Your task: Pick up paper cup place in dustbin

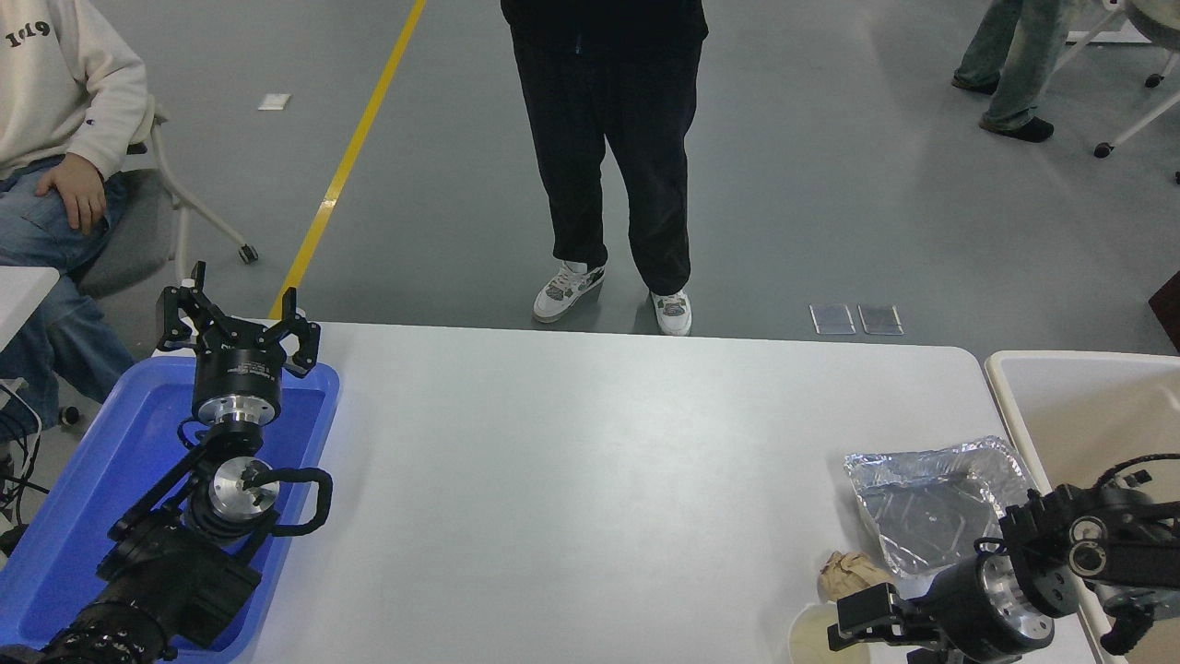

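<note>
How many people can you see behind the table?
3, all only partly in frame: one seated in a cream sweatshirt at far left, one in black trousers standing mid-table, and one pair of legs at top right. Others may be outside the picture.

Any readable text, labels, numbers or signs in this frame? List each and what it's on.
"1919": dark print on the cream sweatshirt of the seated person at far left; middle digits creased, so partly a guess.
Small white label on the black cylindrical body of the parked left gripper: too small to read.
Small round white paper cup, crinkled silver foil tray, large beige plastic dustbin, blue plastic tray: no print visible.
</note>
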### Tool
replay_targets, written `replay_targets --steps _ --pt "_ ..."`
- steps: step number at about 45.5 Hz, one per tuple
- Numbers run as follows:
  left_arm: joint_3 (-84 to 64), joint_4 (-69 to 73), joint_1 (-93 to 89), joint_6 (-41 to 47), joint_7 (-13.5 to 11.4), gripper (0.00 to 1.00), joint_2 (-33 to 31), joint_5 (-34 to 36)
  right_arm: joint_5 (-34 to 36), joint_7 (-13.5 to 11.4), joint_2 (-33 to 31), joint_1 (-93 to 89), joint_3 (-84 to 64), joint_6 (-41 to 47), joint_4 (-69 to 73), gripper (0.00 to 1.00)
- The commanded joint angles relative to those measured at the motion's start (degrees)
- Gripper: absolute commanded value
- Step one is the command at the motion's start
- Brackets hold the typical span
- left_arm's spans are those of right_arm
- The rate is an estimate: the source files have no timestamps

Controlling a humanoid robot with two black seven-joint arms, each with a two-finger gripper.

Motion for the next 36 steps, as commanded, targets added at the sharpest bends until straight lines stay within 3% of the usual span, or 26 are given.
replay_targets --steps 1,2,8,15,27,31,35,36 --pt "0.0 0.0 0.0 0.0 0.0 0.99 0.0 0.0 -1.2 1.1 0.4 -1.2 0.4 -0.3 -1.2 0.97" --pt "0.0 0.0 0.0 0.0 0.0 0.99 0.0 0.0 -1.2 1.4 0.4 -1.2 0.4 -0.3 -1.2 0.9" --pt "0.0 0.0 0.0 0.0 0.0 0.99 0.0 0.0 -1.2 2.4 0.2 -1.2 0.4 -0.3 -1.2 0.75" --pt "0.0 0.0 0.0 0.0 0.0 0.99 0.0 0.0 -1.8 3.4 -0.3 -1.2 0.4 0.0 -1.2 0.63" --pt "0.0 0.0 0.0 0.0 0.0 0.99 0.0 0.0 -2.7 5.7 -1.3 -1.2 0.2 0.1 -1.0 0.52" --pt "0.0 0.0 0.0 0.0 0.0 0.99 0.0 0.0 -3.9 6.9 -1.5 -1.2 0.2 0.1 -1.0 0.39" --pt "0.0 0.0 0.0 0.0 0.0 0.99 0.0 0.0 -4.7 6.9 -1.5 -1.2 0.1 0.1 -0.9 0.02" --pt "0.0 0.0 0.0 0.0 0.0 0.99 0.0 0.0 -4.7 6.9 -1.6 -1.2 0.1 0.2 -0.9 0.0"
